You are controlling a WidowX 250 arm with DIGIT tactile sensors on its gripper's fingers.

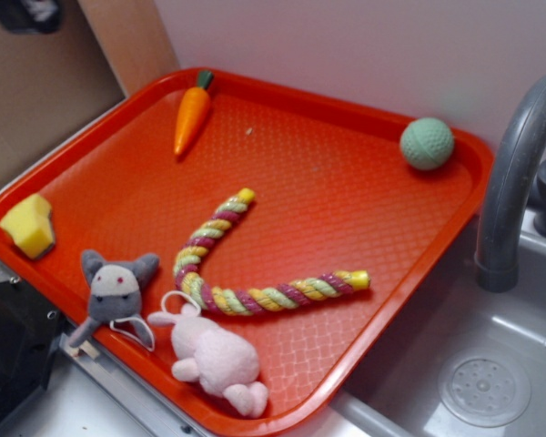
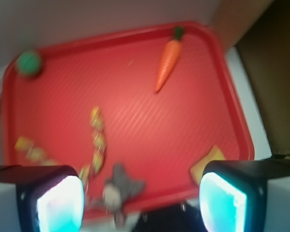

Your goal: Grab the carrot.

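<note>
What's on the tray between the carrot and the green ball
Nothing but bare tray. In the exterior view the stretch from the carrot to the green ball holds only a tiny pale speck near the carrot; the wrist view shows the same.

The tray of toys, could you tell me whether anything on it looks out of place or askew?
Only the grey plush mouse: it hangs over the near rim of the tray. The carrot lies intact near the far edge; nothing looks spilled or damaged.
</note>
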